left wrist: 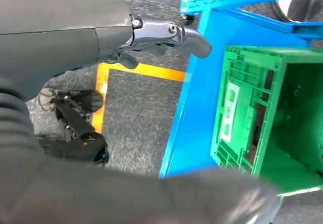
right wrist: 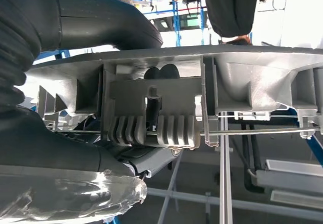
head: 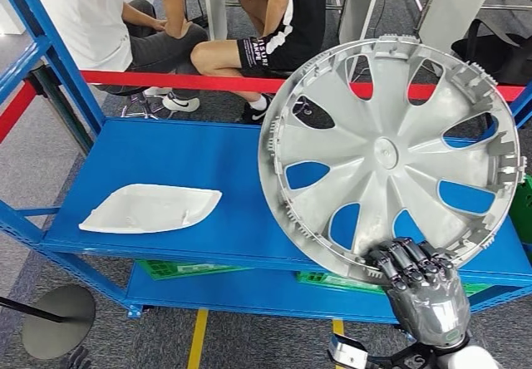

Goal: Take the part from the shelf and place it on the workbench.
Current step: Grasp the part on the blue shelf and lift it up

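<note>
Right hand (head: 421, 290) at the near edge, fingers curled over the lower rim of the silver wheel cover (head: 390, 154), grasping it; right wrist view shows the cover's ribbed rim clips (right wrist: 152, 128) close up with dark fingers (right wrist: 160, 73) behind them. Wheel cover is tilted up, facing the camera, over the right part of the blue shelf (head: 188, 169); can't tell if its rim touches the shelf. Left hand (left wrist: 152, 37) low beside the shelf frame, fingers partly curled, nothing in it, can't tell released or clenched. Green crate (left wrist: 266, 113) on the lower blue shelf level just beside that hand. White flat part (head: 150, 208) lies on the shelf's left half, well apart from the cover. Grey carpet floor with yellow tape line (head: 198, 336) under the shelf, round grey stand base (head: 57, 321) at left. Red crossbar (head: 182, 81) behind the shelf. Beyond it two people sit: one in a white top (head: 81, 12), one in black shorts (head: 276, 49), white table legs (head: 216, 3) behind
</note>
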